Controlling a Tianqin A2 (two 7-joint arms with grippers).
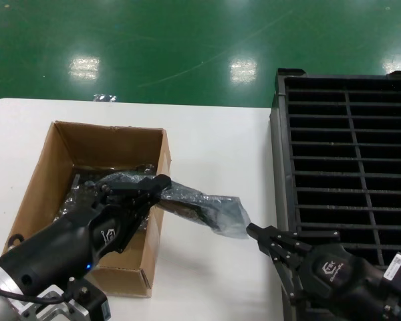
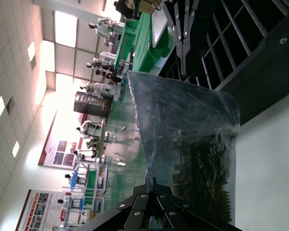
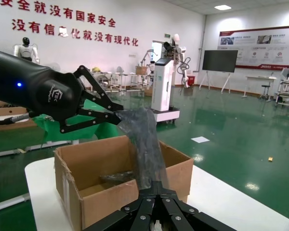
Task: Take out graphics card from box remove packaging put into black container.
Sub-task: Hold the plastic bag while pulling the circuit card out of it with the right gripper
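Unbagging is in hand: left gripper [image 1: 162,182] and right gripper [image 1: 251,230] each pinch an end of the bag [image 1: 210,206] beside the box [image 1: 53,144]. Next, the card likely needs sliding out

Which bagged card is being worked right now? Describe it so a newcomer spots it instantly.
Start at the cardboard box on the white table, left of the black container. The bagged graphics card spans the box's right wall, pinched between left gripper and right gripper. Other bags lie inside the box.
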